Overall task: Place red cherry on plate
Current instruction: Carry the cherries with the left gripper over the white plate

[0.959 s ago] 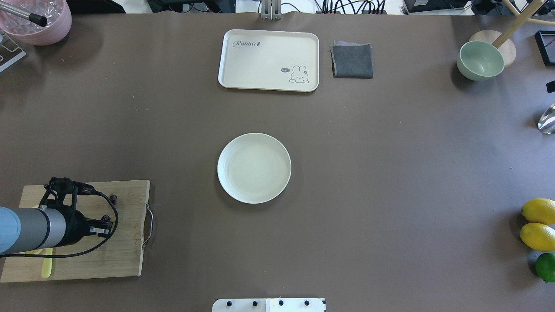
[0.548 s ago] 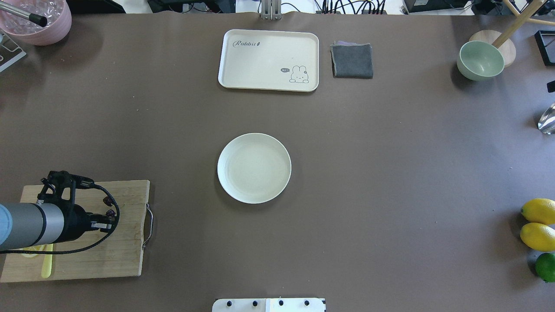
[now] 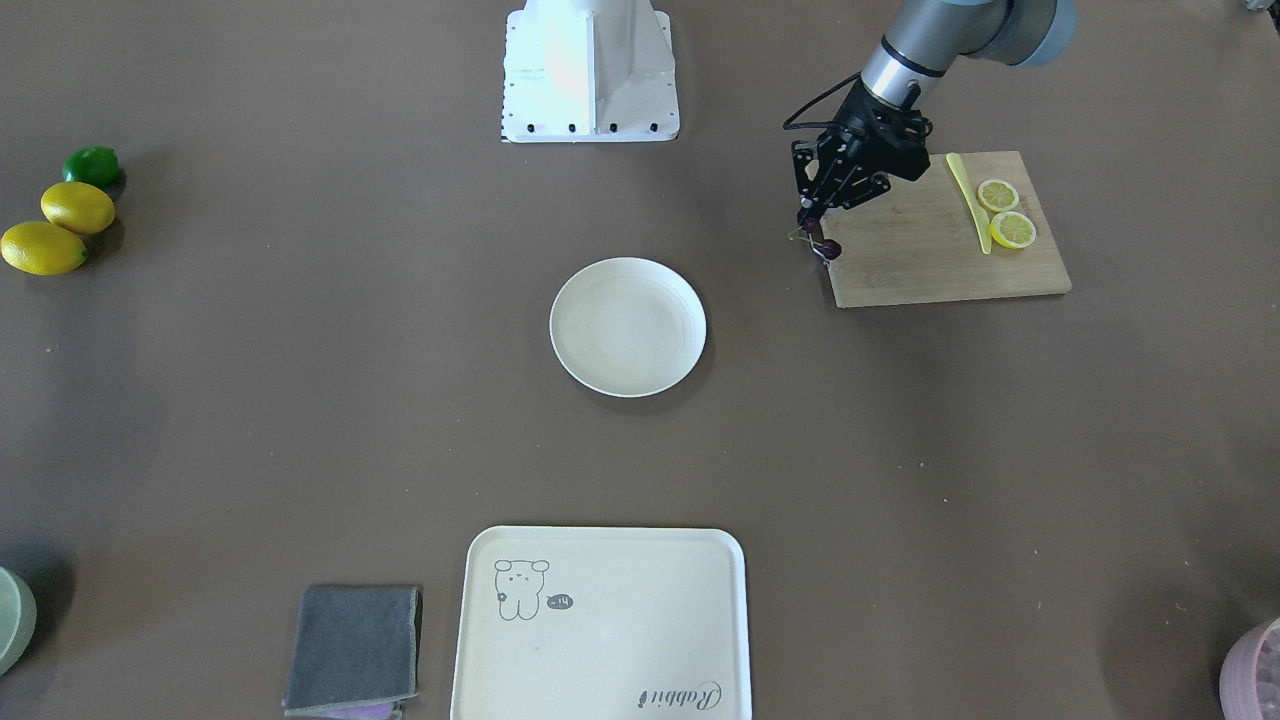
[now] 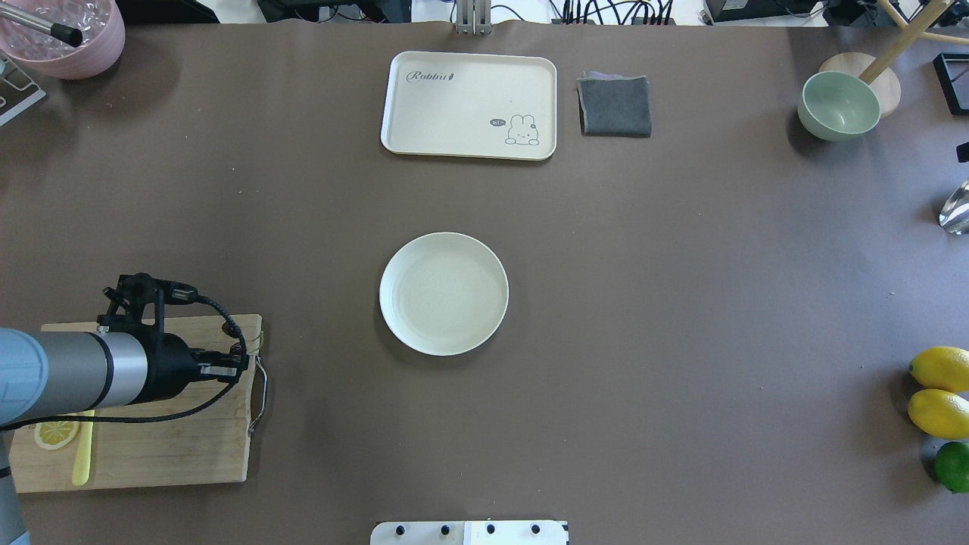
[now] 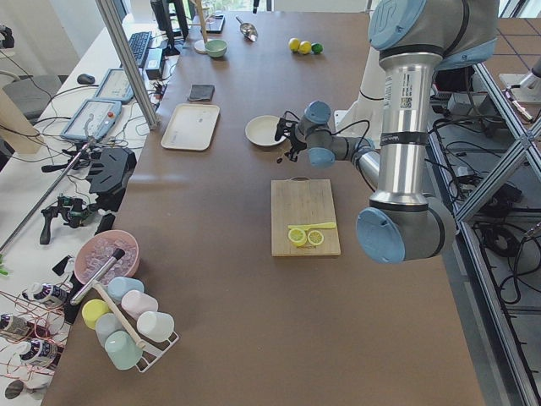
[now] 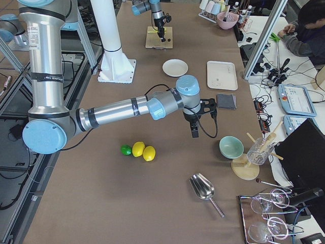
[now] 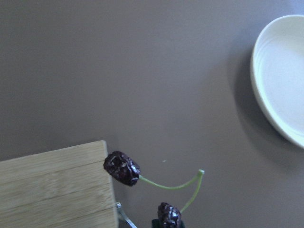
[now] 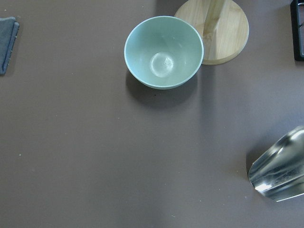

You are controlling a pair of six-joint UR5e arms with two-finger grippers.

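Observation:
My left gripper [image 3: 812,216] hangs over the plate-side corner of the wooden cutting board [image 3: 930,250] and is shut on the red cherry [image 3: 827,248]. In the left wrist view one dark cherry [image 7: 122,168] dangles on its green stem while the other [image 7: 169,214] sits at the fingertips. The round cream plate [image 4: 443,294] lies mid-table, to the right of the gripper [image 4: 241,356] in the overhead view, with nothing on it. My right gripper [image 6: 194,133] shows only in the exterior right view, hovering near the green bowl; I cannot tell its state.
Two lemon slices [image 3: 1005,212] and a yellow knife [image 3: 968,200] lie on the board. A cream tray [image 4: 469,104] and grey cloth [image 4: 615,106] sit at the far side. Green bowl [image 4: 839,106], metal scoop [image 4: 955,208], lemons [image 4: 942,369] and lime [image 4: 954,465] are at the right.
The left gripper has lifted the cherry off the board and carried it toward the board's plate-side edge. The lemon slice near the arm is uncovered now.

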